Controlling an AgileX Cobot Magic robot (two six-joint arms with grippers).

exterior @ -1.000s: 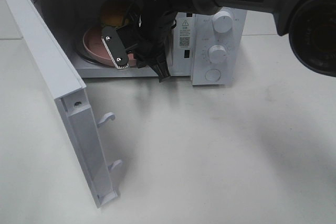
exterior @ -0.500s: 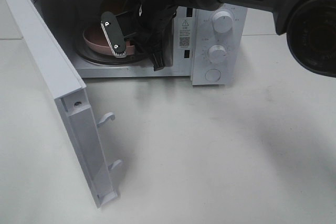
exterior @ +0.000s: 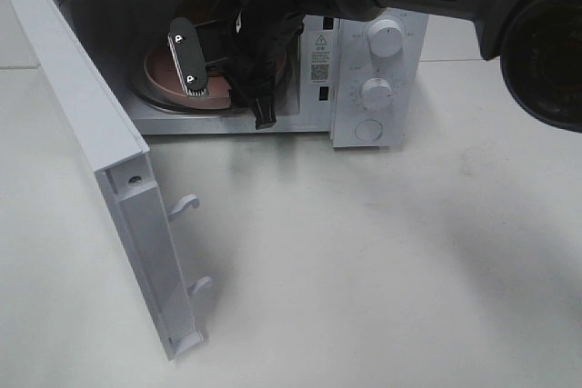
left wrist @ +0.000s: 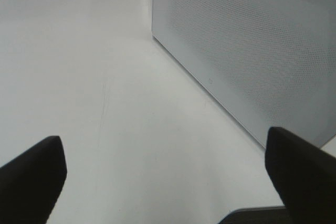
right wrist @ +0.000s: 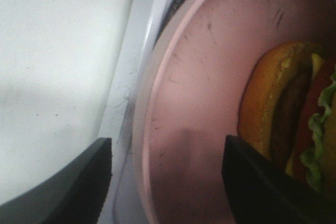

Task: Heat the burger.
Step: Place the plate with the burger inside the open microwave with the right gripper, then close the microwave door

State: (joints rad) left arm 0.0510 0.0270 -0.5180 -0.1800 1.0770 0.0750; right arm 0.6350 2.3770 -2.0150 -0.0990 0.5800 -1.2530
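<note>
The burger [right wrist: 294, 119] lies on a pink plate [right wrist: 199, 103] inside the open microwave [exterior: 377, 70]; golden bun, green lettuce and dark patty show in the right wrist view. My right gripper [right wrist: 165, 182] reaches into the oven cavity, and its fingers stand apart on either side of the plate's rim without clamping it. From the exterior high view the right gripper [exterior: 223, 88] covers the burger, and only part of the pink plate [exterior: 162, 74] shows on the turntable. My left gripper [left wrist: 163, 182] is open with nothing in it, low over the table beside the door.
The microwave door [exterior: 91, 134] swings wide open toward the front left, with its latch hooks sticking out. Its perforated panel [left wrist: 252, 51] stands close to my left gripper. White table [exterior: 364, 252] spreads in front of the oven.
My right gripper's fingers have spread apart, releasing the plate rim. The arm shifted slightly left and deeper into the cavity, and the burger is now hidden behind it from above.
</note>
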